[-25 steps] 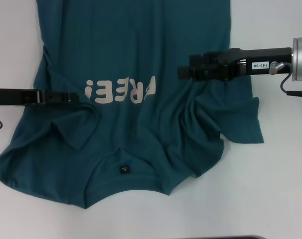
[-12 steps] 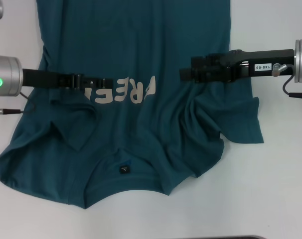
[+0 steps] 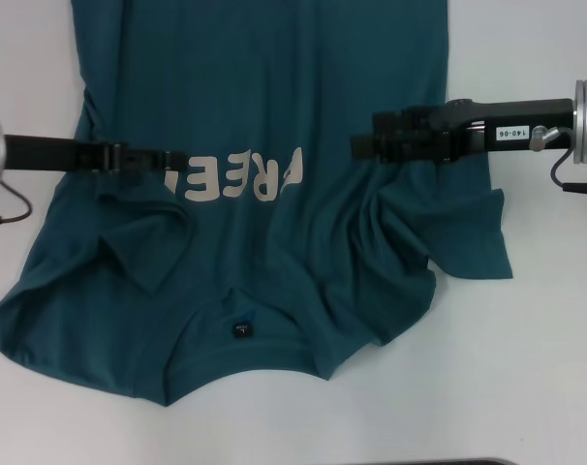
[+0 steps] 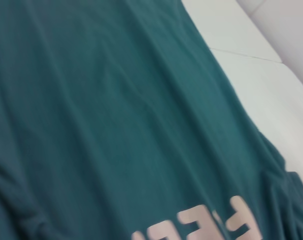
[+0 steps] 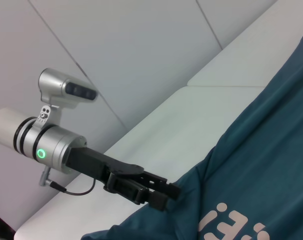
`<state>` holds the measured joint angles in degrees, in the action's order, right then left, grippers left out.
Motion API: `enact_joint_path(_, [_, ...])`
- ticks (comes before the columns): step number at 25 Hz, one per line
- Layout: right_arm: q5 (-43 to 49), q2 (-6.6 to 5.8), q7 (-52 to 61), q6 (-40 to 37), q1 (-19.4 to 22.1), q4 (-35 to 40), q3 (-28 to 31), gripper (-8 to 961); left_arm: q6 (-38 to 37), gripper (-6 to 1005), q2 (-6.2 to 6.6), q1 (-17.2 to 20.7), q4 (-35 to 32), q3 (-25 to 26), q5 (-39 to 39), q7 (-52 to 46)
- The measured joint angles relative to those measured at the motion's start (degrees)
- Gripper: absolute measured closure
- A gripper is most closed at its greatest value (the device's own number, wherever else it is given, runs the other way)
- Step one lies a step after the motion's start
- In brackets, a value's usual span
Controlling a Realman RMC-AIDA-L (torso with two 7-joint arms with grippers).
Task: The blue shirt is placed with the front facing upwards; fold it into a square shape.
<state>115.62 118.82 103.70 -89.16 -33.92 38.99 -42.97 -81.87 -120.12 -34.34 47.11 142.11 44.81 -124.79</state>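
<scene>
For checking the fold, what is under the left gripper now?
Under the left gripper lies the blue shirt, beside its FREE print. The table below is covered.

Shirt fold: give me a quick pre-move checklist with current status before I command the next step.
1. Shirt front up: ok, print shows.
2. Shirt flat: not ok, the sleeves and shoulders are bunched and wrinkled near the collar.
3. Left pincer placed: ok, over the shirt at the print's left end.
4. Right pincer placed: ok, over the shirt right of the print.
5. Cloth gripped by either pincer: no.
6. Whole shirt in view: not ok, the hem runs off the head view's top edge.
</scene>
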Motion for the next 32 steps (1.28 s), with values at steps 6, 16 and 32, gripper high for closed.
enact_joint_path(6, [0.0, 0.00, 0.0, 0.1, -0.1, 0.1, 0.0, 100, -0.1, 95, 1.19, 2.3, 0.6, 0.0, 0.0, -0.9])
enact_joint_path(16, [-0.1, 0.00, 0.0, 0.1, -0.4, 0.2, 0.0, 101, 0.5, 94, 1.99, 3.3, 0.6, 0.1, -0.6, -1.0])
enact_joint_path(32, [0.0, 0.00, 0.0, 0.0, -0.1, 0.2, 0.0, 99, 3.1, 94, 1.70, 3.3, -1.4, -0.8, -2.0, -1.0])
